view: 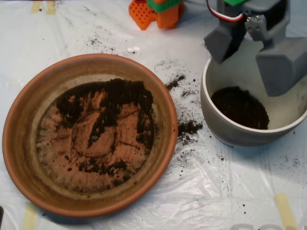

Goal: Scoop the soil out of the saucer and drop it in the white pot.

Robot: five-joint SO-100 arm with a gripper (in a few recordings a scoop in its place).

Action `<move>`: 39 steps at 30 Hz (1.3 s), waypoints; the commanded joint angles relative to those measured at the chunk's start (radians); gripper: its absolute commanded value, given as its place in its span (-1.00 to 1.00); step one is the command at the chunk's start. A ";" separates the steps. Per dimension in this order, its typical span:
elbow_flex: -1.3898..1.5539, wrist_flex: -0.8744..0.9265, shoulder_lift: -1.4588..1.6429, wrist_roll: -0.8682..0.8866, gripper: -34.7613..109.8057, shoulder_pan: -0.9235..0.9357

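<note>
gripper point(252, 50): halves spread apart, above the white pot point(225, 127)
soil point(240, 106): heap in the pot, below the gripper; more in the saucer point(29, 120) at left

A single fixed camera looked straight down on the counter point(192, 191) from close above. The saucer point(19, 143) filled most of the left half of the frame, its rim just inside the left edge. The white pot point(225, 129) sat at the right, cut by the right edge; the gripper point(254, 52) entered from the upper right corner.
</note>
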 commanded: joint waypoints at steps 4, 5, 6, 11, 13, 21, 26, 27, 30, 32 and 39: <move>-0.155 0.009 0.149 0.031 -0.05 0.143; -0.147 0.009 0.163 0.032 -0.06 0.166; -0.130 0.009 0.183 0.035 -0.06 0.189; 0.187 -0.112 0.446 0.061 -0.05 0.264; 0.382 -0.195 0.589 0.052 -0.06 0.267; 0.894 -0.374 0.968 0.041 -0.10 0.281; 1.187 -0.471 1.212 0.049 -0.15 0.285; 1.241 -0.488 1.249 0.041 -0.15 0.282; 1.373 -0.529 1.351 0.035 -0.17 0.296; 1.431 -0.551 1.410 0.034 -0.19 0.331; 1.709 -0.594 1.701 -0.008 -0.24 0.336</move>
